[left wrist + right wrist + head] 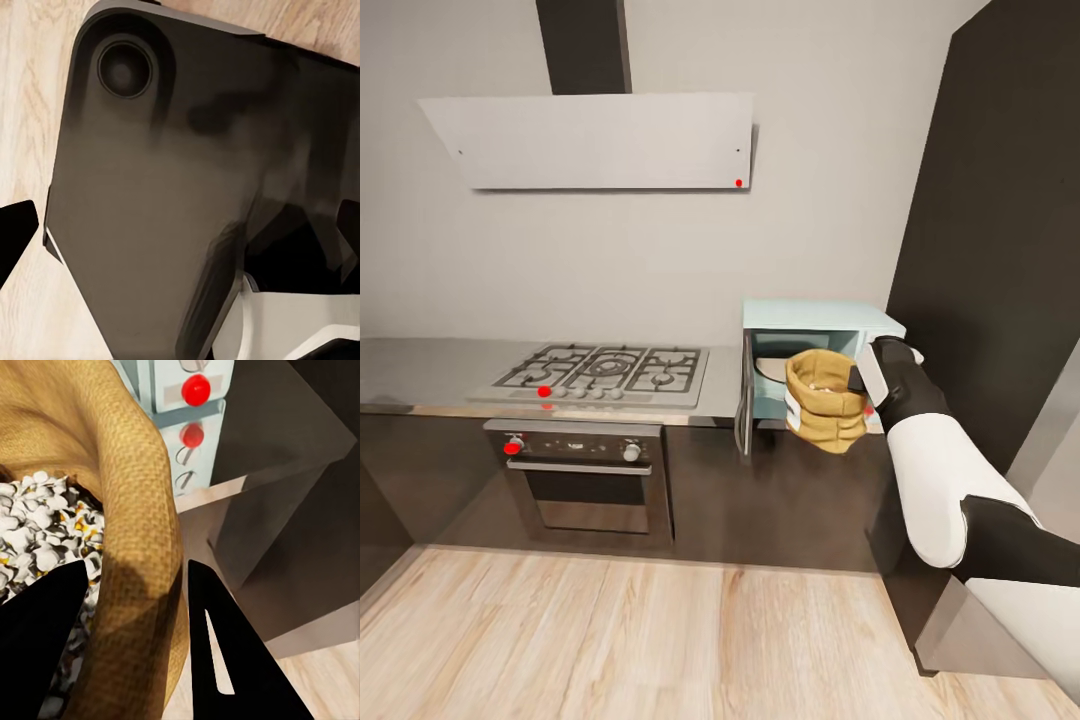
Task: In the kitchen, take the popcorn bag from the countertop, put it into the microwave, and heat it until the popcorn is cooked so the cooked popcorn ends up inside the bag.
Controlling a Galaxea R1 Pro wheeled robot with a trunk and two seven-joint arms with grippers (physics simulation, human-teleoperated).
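The tall dark cabinet [1000,230] on the right runs out of sight at the top, and the robot's right arm covers its lower front. The countertop [420,370] stretches left from it, its thin edge over dark fronts, with the gas hob [600,372] set in and the black oven [585,480] below. The wood floor [610,640] in front lies wide and bare.

The microwave [815,318] sits at the counter's right end, hard against the cabinet. Its door [743,395] stands swung out to the left, edge-on, so the glass is hard to read. A pale plate shows inside; most of the cavity is hidden behind the bag.

The popcorn bag [822,400] hangs in the air just in front of the open cavity, past the counter's edge. It stands roughly upright, long axis vertical, mouth upward and tipped slightly toward the arm. The right gripper [135,645] pinches the bag's rim wall, one finger inside and one outside. White popcorn [37,525] fills the bag.

The left wrist camera faces the robot's dark base over the floor; I cannot tell how the left gripper stands.
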